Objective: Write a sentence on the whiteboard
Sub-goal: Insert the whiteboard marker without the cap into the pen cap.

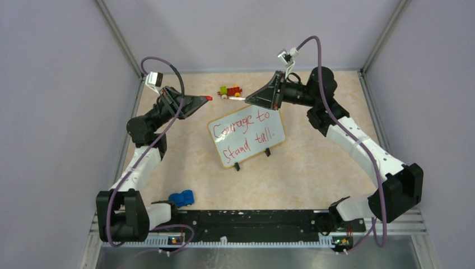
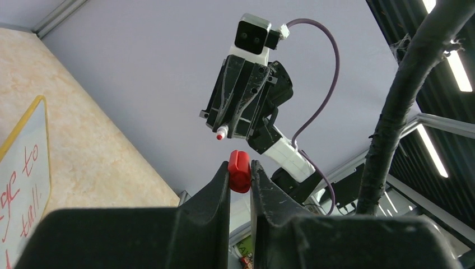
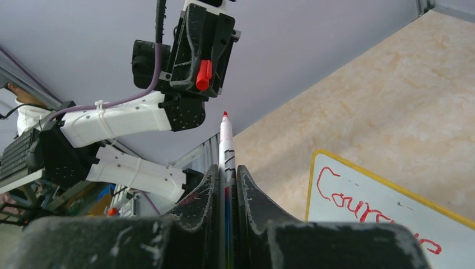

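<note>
The whiteboard (image 1: 251, 150) stands on two black feet mid-table, tilted, with the red sentence (image 1: 242, 134) "Courage to stand tall." on it in two lines. My right gripper (image 1: 247, 100) hovers behind the board's top edge, shut on a white marker (image 3: 226, 147) whose bare red tip points left. My left gripper (image 1: 206, 99) is raised opposite it, shut on the marker's red cap (image 2: 240, 171). Cap and tip face each other across a short gap. The board's corner shows in the right wrist view (image 3: 341, 241) and in the left wrist view (image 2: 25, 140).
A small red, green and yellow toy (image 1: 230, 91) lies at the back of the table, just behind the marker tip. A blue toy (image 1: 181, 198) sits near the front left, by the left arm's base. Grey walls enclose the table on three sides.
</note>
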### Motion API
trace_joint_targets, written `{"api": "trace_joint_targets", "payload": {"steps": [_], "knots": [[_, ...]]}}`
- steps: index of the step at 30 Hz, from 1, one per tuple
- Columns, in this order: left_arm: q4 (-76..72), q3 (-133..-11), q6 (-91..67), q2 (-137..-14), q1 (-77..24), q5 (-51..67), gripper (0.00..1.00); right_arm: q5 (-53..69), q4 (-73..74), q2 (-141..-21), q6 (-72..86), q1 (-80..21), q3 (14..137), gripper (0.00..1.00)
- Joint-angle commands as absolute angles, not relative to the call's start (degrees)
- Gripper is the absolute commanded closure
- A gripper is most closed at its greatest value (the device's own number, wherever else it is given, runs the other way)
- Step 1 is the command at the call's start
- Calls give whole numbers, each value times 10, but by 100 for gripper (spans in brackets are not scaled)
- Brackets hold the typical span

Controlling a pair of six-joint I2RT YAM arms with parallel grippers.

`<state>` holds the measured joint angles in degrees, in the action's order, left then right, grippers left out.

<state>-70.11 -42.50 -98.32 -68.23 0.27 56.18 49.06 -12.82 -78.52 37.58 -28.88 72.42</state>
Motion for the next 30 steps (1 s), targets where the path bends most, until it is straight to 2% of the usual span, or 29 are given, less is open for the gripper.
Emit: {"api": "trace_joint_targets", "payload": {"steps": [1, 18, 30], "knots": [[-704, -407, -980, -665, 3, 537, 100, 484, -140, -785, 380, -307, 754, 100], [-689, -415, -952, -672, -23, 546, 100, 477, -110, -821, 365, -342, 809, 100], [-709, -429, -963, -674, -31, 546, 100, 472, -99, -822, 354, -344, 802, 100]]}}
